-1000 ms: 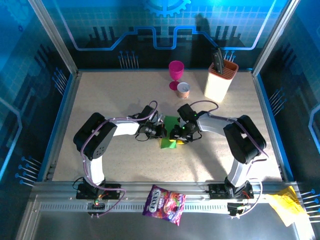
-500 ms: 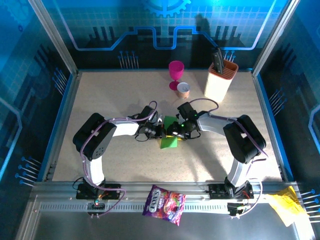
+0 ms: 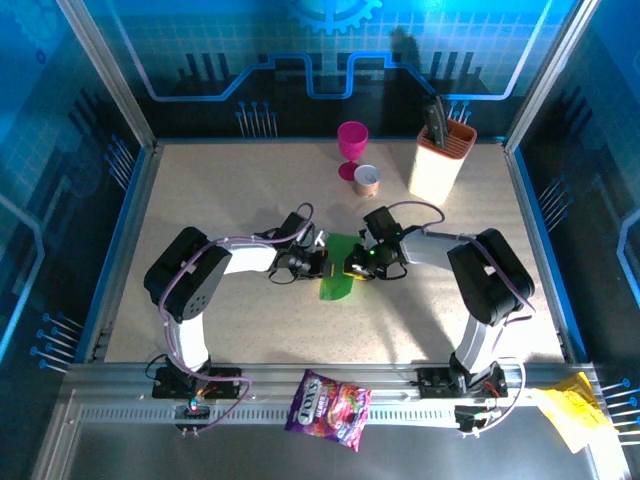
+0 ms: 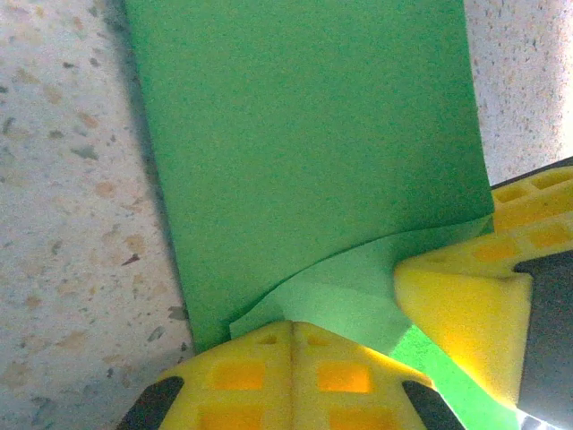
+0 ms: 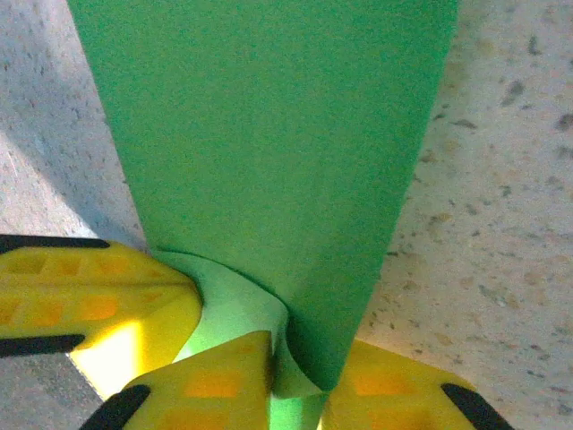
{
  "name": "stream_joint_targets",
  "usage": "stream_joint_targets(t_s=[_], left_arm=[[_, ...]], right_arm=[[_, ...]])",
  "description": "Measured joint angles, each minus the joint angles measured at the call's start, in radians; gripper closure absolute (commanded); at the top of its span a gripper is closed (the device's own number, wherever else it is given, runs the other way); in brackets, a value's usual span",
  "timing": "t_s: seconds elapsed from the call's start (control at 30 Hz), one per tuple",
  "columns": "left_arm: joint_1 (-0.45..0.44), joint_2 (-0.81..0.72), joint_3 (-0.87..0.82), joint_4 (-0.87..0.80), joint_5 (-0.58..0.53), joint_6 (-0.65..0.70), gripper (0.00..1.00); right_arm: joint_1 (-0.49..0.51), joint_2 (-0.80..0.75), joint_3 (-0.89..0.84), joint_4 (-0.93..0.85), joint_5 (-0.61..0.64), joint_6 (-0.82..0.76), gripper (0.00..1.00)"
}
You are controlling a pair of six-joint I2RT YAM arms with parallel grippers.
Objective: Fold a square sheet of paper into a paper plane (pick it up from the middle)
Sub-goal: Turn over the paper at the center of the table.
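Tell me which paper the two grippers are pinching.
The bright green sheet at table centre, between left gripper and right gripper; the crumpled yellow paper lies off the table.

2 black-and-white arms [image 3: 250,258] — purple cables [image 3: 412,206], yellow ribbed fingers [image 4: 295,367].

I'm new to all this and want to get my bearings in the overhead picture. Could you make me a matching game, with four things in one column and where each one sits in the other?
Things
1. green paper
2. pink goblet
3. purple snack bag
4. crumpled yellow paper

Places
A. near edge, between the two arm bases
B. far side of the table, beside a small cup
C. near right corner, right of both arm bases
D. middle of the table

Pairs: 1-D, 2-B, 3-A, 4-C
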Motion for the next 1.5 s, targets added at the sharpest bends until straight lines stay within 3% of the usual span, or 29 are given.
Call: stream_joint_targets(t_s=[0.07, 0.2, 0.37, 0.5, 0.67, 0.83, 0.97, 1.13, 1.23, 1.3, 1.37, 1.5], left_arm=[[0.001, -0.002, 0.0, -0.007, 0.0, 0.0, 1.0], [0.013, -0.029, -0.004, -0.04, -0.001, -0.019, 1.0], [0.097, -0.163, -0.02, -0.048, -0.016, -0.1, 0.91], [0.166, -0.274, -0.021, -0.031, -0.035, -0.164, 0.88], [0.189, -0.311, -0.046, -0.003, -0.038, -0.235, 0.86], [0.194, -0.31, -0.067, -0.011, -0.04, -0.26, 0.86], [0.209, -0.31, -0.067, -0.016, -0.042, -0.26, 0.86], [0.236, -0.32, -0.067, -0.052, -0.05, -0.257, 0.86], [0.252, -0.338, -0.067, -0.074, -0.053, -0.252, 0.87], [0.26, -0.351, -0.067, -0.087, -0.053, -0.245, 0.87], [0.265, -0.362, -0.067, -0.095, -0.053, -0.237, 0.86], [0.272, -0.372, -0.066, -0.099, -0.053, -0.234, 0.86]], right_arm=[[0.0, 0.0, -0.005, 0.012, -0.007, 0.004, 1.0], [-0.001, -0.034, -0.011, -0.005, -0.012, 0.003, 1.0], [-0.002, -0.194, 0.037, -0.195, 0.077, -0.008, 1.0], [0.003, -0.269, 0.213, -0.466, 0.28, -0.037, 1.0], [0.057, -0.247, 0.435, -0.804, 0.64, -0.061, 1.0], [0.139, -0.08, 0.555, -1.061, 0.946, -0.043, 1.0], [0.22, 0.142, 0.634, -1.192, 1.094, 0.001, 1.0], [0.315, 0.367, 0.734, -1.21, 1.1, 0.014, 1.0], [0.361, 0.412, 0.764, -1.158, 1.019, 0.002, 0.67], [0.378, 0.413, 0.775, -1.104, 0.936, -0.018, 0.51], [0.382, 0.401, 0.776, -1.043, 0.845, -0.046, 0.45], [0.352, 0.29, 0.679, -0.874, 0.66, -0.068, 0.45]])
